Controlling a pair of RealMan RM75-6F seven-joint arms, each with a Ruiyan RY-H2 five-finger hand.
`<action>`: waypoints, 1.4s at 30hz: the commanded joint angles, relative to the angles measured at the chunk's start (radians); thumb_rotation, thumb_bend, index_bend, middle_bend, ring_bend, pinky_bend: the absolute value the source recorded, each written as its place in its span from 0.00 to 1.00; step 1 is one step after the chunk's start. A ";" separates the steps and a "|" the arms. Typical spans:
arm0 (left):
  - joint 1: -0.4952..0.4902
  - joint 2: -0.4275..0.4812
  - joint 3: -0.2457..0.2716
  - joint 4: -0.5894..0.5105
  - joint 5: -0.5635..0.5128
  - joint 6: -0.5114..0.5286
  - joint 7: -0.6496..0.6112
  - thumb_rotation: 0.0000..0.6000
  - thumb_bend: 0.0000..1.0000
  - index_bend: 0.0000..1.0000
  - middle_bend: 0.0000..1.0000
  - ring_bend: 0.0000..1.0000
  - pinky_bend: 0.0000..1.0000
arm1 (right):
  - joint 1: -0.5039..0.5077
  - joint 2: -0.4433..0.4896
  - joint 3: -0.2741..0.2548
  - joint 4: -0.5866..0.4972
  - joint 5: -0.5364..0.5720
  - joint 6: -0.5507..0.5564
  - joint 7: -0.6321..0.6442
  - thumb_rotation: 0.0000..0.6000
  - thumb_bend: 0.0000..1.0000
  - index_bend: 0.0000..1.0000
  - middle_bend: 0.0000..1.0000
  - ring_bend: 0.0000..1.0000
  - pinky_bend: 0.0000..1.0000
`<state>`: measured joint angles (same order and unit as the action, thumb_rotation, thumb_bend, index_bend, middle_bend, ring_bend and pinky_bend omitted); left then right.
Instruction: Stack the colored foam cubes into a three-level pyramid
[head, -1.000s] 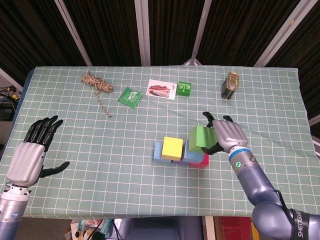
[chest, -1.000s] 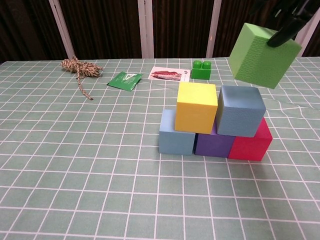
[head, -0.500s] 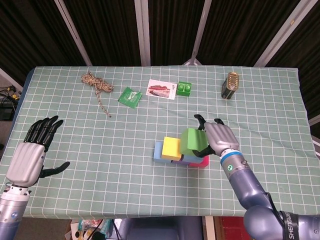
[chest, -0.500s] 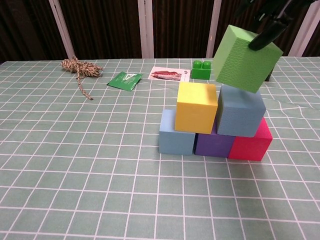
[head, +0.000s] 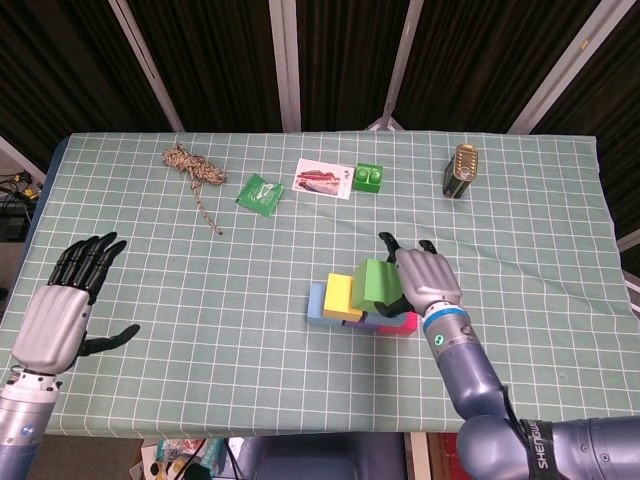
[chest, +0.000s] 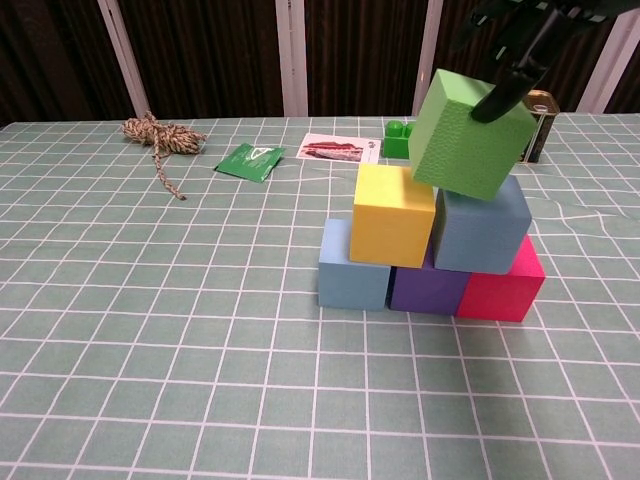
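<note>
The right hand (head: 427, 280) has its fingers (chest: 508, 82) clamped on the green cube (chest: 466, 134), held tilted just above the yellow cube (chest: 393, 213) and grey-blue cube (chest: 483, 233). Those sit on the blue cube (chest: 350, 274), purple cube (chest: 421, 288) and red cube (chest: 502, 286). The left hand (head: 62, 312), at 9 o'clock on the tabletop (head: 200, 330), holds nothing, fingers apart.

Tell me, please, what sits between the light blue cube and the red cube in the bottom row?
A purple cube sits between the light blue cube and the red cube, seen most clearly in the chest view.
</note>
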<state>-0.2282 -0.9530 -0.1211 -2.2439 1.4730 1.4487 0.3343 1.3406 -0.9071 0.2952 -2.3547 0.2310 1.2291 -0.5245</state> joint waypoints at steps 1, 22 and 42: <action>0.000 0.000 0.001 -0.001 0.000 -0.001 0.002 1.00 0.03 0.00 0.02 0.00 0.00 | 0.003 -0.013 0.007 -0.001 0.004 0.016 -0.009 1.00 0.32 0.00 0.54 0.28 0.00; 0.002 0.003 0.002 -0.004 0.007 0.001 -0.002 1.00 0.03 0.00 0.02 0.00 0.00 | -0.022 -0.058 0.038 -0.001 0.017 0.079 -0.052 1.00 0.32 0.00 0.54 0.29 0.00; 0.003 0.005 0.003 -0.003 0.010 0.000 -0.006 1.00 0.03 0.00 0.02 0.00 0.00 | -0.045 -0.083 0.066 -0.001 0.022 0.116 -0.089 1.00 0.32 0.00 0.54 0.29 0.00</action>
<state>-0.2250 -0.9477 -0.1179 -2.2468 1.4829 1.4491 0.3287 1.2964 -0.9899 0.3607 -2.3560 0.2521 1.3443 -0.6118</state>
